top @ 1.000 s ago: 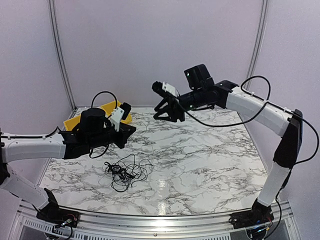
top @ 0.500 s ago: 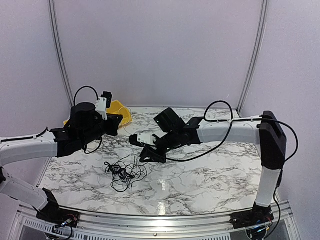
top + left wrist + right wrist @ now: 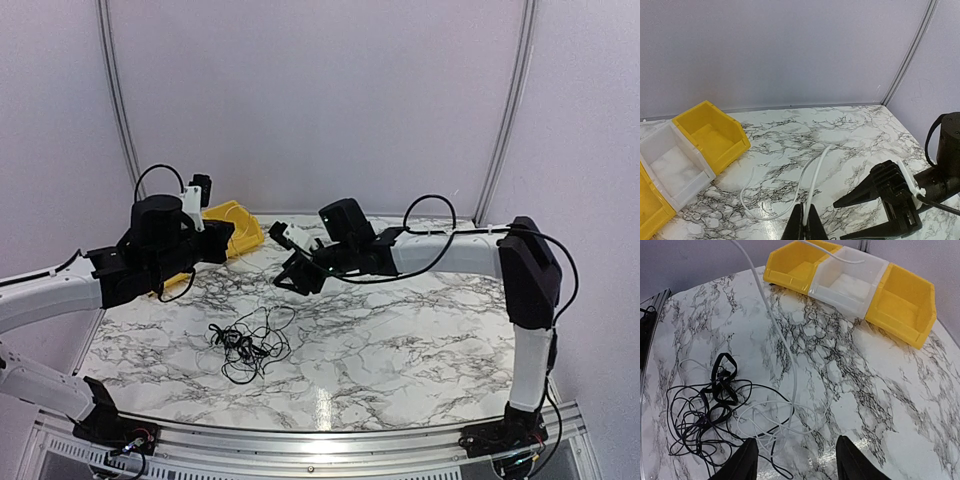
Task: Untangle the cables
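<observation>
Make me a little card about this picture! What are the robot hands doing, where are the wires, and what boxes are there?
Left gripper: shut on the white cable
Right gripper: open, holding nothing
Black cables: tangled heap on the marble table
White cable path: from the left gripper down to the heap
Bins: white bin between two yellow bins
</observation>
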### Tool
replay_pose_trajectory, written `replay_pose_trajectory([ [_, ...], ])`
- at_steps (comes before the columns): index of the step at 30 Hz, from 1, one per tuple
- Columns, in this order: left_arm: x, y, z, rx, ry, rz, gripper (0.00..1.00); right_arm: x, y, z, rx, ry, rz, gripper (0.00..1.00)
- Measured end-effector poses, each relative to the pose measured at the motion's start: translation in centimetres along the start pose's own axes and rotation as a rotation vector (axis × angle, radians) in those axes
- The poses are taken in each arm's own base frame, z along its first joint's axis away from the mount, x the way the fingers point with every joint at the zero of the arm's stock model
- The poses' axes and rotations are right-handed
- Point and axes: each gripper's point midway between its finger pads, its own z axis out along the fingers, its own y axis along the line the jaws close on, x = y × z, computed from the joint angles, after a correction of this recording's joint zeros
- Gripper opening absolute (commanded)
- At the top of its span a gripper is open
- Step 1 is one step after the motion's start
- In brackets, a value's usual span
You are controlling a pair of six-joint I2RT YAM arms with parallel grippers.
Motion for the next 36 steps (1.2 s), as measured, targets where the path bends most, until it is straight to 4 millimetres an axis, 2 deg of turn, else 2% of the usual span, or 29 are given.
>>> replay_pose_trajectory([
  [4, 0.3, 0.2, -0.1, -0.019, 0.033, -0.038, 0.00, -0.7, 0.2, 2.2, -0.050, -0.039, 0.037, 0.52],
  [6, -0.3, -0.1, 0.0, -0.018, 0.044, -0.062, 0.00, -0.8, 0.1, 3.5, -0.073, -0.054, 0.061, 0.47],
  [8, -1.1, -0.6, 0.1, -0.007, 0.046, -0.081, 0.00, -0.7, 0.0, 4.7, -0.091, -0.062, 0.083, 0.36],
  [11, -2.3, -1.4, 0.0, 0.016, 0.049, -0.105, 0.00, -0.1, -0.2, 6.5, -0.118, -0.068, 0.125, 0.28],
  [15, -4.4, -2.2, -0.8, 0.036, 0.036, -0.113, 0.00, 1.9, 0.3, 8.3, -0.168, -0.049, 0.209, 0.19],
  [18, -7.6, -2.6, -2.4, 0.050, -0.018, -0.108, 0.00, 3.2, 0.9, 8.6, -0.199, -0.036, 0.259, 0.20],
  [21, -12.8, -3.0, -5.2, 0.065, -0.129, -0.097, 0.00, 4.6, 1.7, 8.6, -0.229, -0.023, 0.300, 0.20],
  [25, -20.7, -3.7, -10.1, 0.095, -0.313, -0.095, 0.00, 5.9, 2.4, 8.7, -0.252, -0.001, 0.331, 0.20],
  [28, -23.5, -3.5, -12.4, 0.087, -0.387, -0.094, 0.00, 5.9, 2.6, 8.7, -0.262, 0.000, 0.341, 0.22],
  [32, -22.7, -2.4, -11.9, 0.017, -0.365, -0.077, 0.00, 6.0, 2.8, 8.6, -0.276, 0.002, 0.336, 0.28],
  [36, -18.4, -0.9, -9.4, -0.068, -0.242, -0.032, 0.00, 5.9, 2.7, 7.4, -0.278, 0.013, 0.316, 0.45],
])
